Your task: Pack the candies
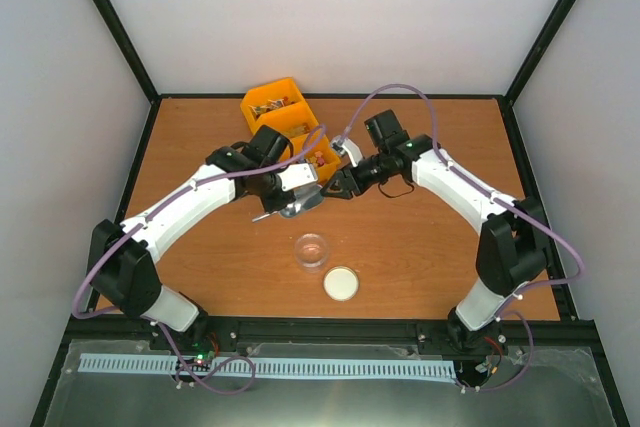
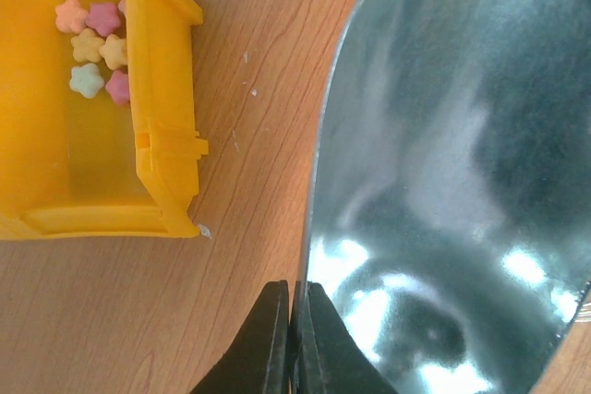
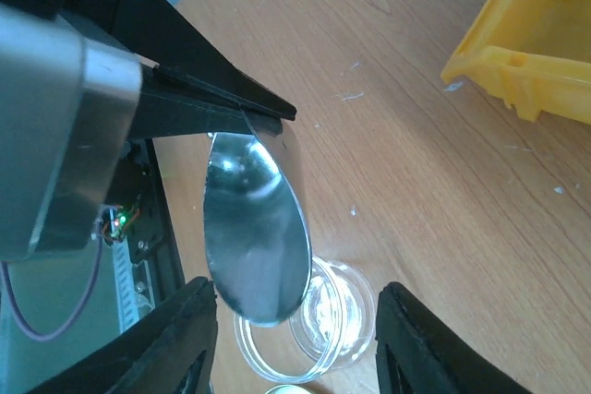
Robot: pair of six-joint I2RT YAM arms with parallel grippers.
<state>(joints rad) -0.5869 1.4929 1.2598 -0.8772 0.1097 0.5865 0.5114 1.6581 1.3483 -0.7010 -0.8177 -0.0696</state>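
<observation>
The left tool (image 2: pixel 294 297) is clenched on the rim of the shiny metal scoop (image 2: pixel 443 182), which hangs above the brown wooden worktop (image 1: pixel 420 237), just on the near side of the yellow plastic bin (image 2: pixel 162 89). The small star-shaped candies (image 2: pixel 92 48), pink, yellow and pale green, lie inside the bin. The right tool (image 3: pixel 295 297) faces the scoop from the right, its 2 fingers apart and grasping nothing. Nearer stands a clear round jar (image 1: pixel 312 249), with a white round lid (image 1: pixel 341 284) just near-right of it.
</observation>
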